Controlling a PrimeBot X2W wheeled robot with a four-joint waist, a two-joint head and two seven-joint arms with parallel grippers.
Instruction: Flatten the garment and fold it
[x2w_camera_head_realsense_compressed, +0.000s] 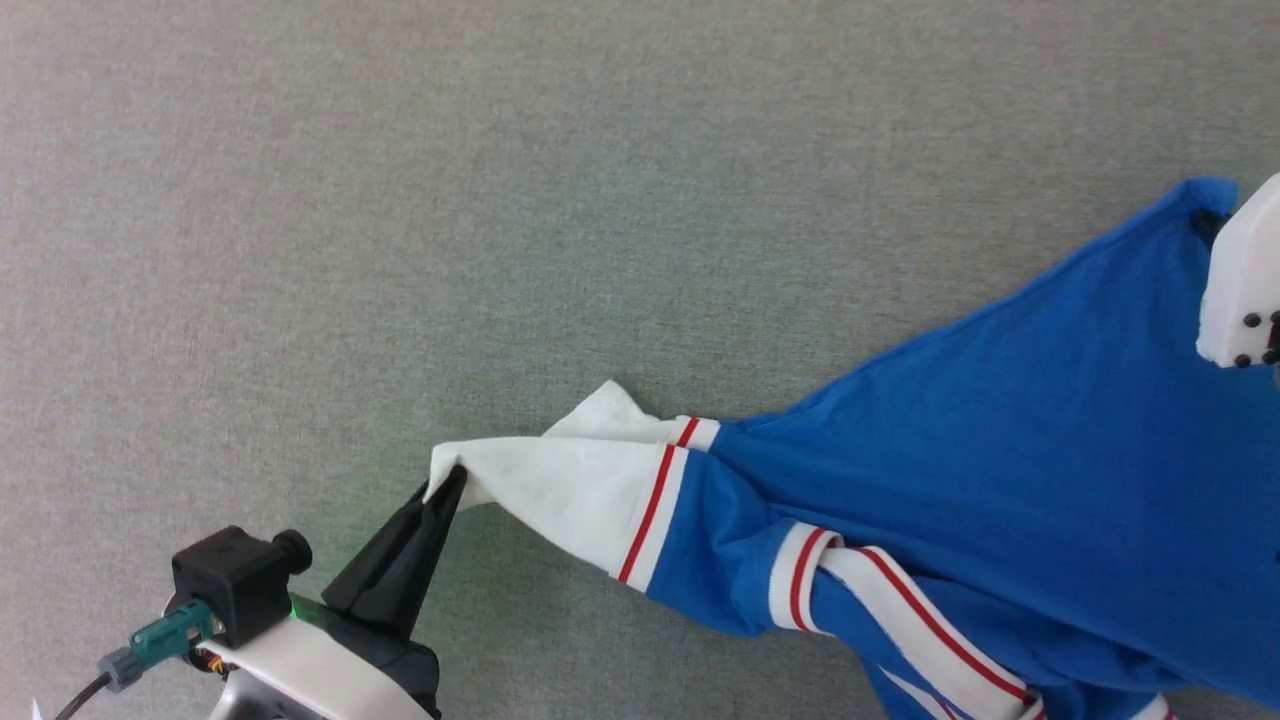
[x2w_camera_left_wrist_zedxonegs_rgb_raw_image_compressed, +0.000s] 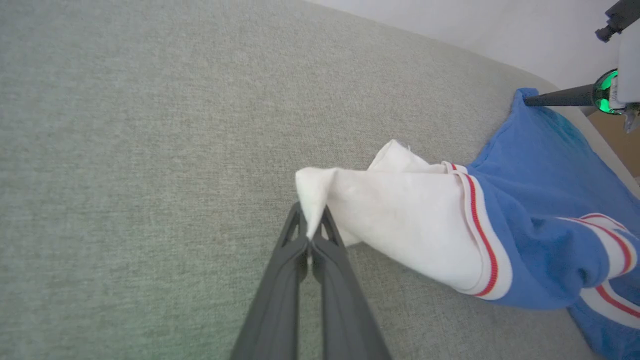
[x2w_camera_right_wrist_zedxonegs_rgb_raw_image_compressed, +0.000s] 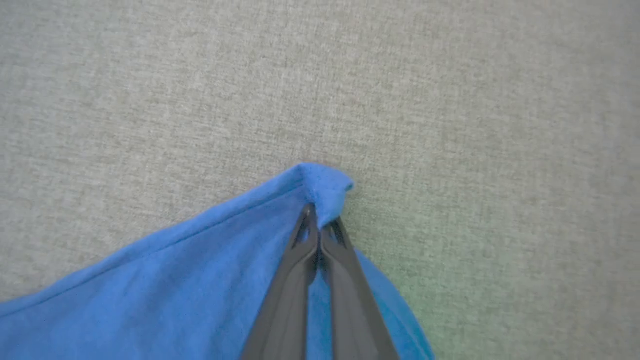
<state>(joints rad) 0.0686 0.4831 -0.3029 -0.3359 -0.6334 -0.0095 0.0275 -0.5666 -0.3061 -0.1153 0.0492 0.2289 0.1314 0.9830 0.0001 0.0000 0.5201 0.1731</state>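
Note:
The garment (x2w_camera_head_realsense_compressed: 1000, 470) is a royal-blue T-shirt with white sleeves and white-and-red trim, stretched across the lower right of the grey cloth surface. My left gripper (x2w_camera_head_realsense_compressed: 450, 485) is shut on the tip of a white sleeve (x2w_camera_left_wrist_zedxonegs_rgb_raw_image_compressed: 400, 225), its dark fingers pinching the cloth in the left wrist view (x2w_camera_left_wrist_zedxonegs_rgb_raw_image_compressed: 311, 235). Far right, my right gripper (x2w_camera_right_wrist_zedxonegs_rgb_raw_image_compressed: 320, 225) is shut on a blue corner (x2w_camera_right_wrist_zedxonegs_rgb_raw_image_compressed: 325, 187) of the garment; in the head view its white housing (x2w_camera_head_realsense_compressed: 1240, 290) covers the fingers. From the left wrist view the right gripper's fingers (x2w_camera_left_wrist_zedxonegs_rgb_raw_image_compressed: 555, 97) reach that corner.
A grey woven surface (x2w_camera_head_realsense_compressed: 500, 200) spreads wide to the left and far side of the garment. In the left wrist view its rounded far edge (x2w_camera_left_wrist_zedxonegs_rgb_raw_image_compressed: 500, 60) meets a pale wall.

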